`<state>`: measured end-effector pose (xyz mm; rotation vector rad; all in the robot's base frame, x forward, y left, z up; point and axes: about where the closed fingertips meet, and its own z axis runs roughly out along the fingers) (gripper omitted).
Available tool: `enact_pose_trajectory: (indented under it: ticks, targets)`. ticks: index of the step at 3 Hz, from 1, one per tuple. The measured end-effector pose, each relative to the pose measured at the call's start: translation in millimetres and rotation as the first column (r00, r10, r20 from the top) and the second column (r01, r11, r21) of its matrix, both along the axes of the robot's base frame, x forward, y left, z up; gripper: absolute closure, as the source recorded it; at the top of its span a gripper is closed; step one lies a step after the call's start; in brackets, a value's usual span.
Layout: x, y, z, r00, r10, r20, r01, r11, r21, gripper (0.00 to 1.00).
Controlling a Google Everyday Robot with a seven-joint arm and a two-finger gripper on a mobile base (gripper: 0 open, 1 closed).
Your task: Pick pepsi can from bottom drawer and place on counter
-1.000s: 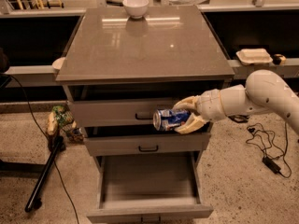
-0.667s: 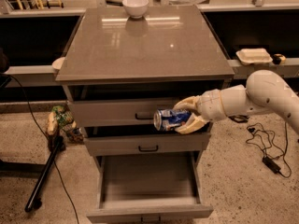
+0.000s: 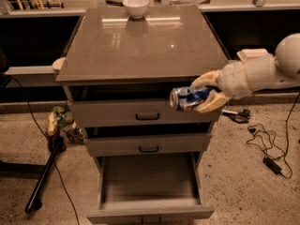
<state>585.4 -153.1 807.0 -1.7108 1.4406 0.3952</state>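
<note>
Tool (image 3: 200,95) grips pepsi can (image 3: 186,98); just below the counter (image 3: 145,43) edge.

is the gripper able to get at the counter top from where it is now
Probably yes. The gripper, shut on the pepsi can, hangs by the counter's front right corner, just below its edge. It must rise over that edge; the white bowl sits far back.

the cream two-finger gripper (image 3: 197,97) clasps the small blue pepsi can (image 3: 186,98) just below the front edge of the glossy grey-brown counter (image 3: 145,46), above the open grey bottom drawer (image 3: 150,184); a white bowl (image 3: 136,6) sits at the counter's back
</note>
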Motion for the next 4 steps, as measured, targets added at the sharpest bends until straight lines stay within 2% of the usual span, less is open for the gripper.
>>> enact_pose_trajectory:
  ticks: [1, 2, 3, 4]
  targets:
    - [24.3, -20.0, 41.5, 0.9991, -0.032, 0.029, 0.033, 0.999, -0.019, 1.0]
    - [60.2, -22.7, 74.5, 0.9963, -0.081, 0.03, 0.078, 0.993, 0.085, 1.0]
    - [93.4, -19.0, 99.6, 0.9934, -0.114, 0.006, 0.111, 0.974, 0.2, 1.0]
    - [117.0, -10.6, 114.4, 0.9919, -0.126, -0.017, 0.126, 0.95, 0.285, 1.0]
